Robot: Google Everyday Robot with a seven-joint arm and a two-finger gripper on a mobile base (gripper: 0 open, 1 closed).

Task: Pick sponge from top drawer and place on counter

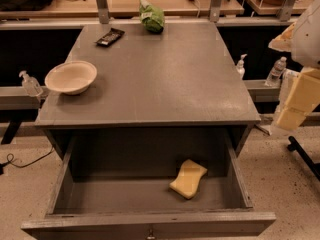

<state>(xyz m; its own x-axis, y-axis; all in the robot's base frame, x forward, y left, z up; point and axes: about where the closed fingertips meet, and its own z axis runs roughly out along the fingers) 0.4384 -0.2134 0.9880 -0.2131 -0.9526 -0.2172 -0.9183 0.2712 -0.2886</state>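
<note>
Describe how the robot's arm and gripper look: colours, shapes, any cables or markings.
The gripper, at the picture's right edge beside the counter, is built of flat, blocky, pale yellow pieces. Above it, the arm wears a smooth white casing. No cables or markings show.

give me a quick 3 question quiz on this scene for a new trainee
1. True or false: the sponge lies on the counter.
2. What sits near the counter's left edge? A) mug B) bowl C) kettle
3. Fill in: the gripper hangs at the view's ___ edge, beside the counter.
Key: 1 false, it lies in the open top drawer; 2 B; 3 right.
</note>
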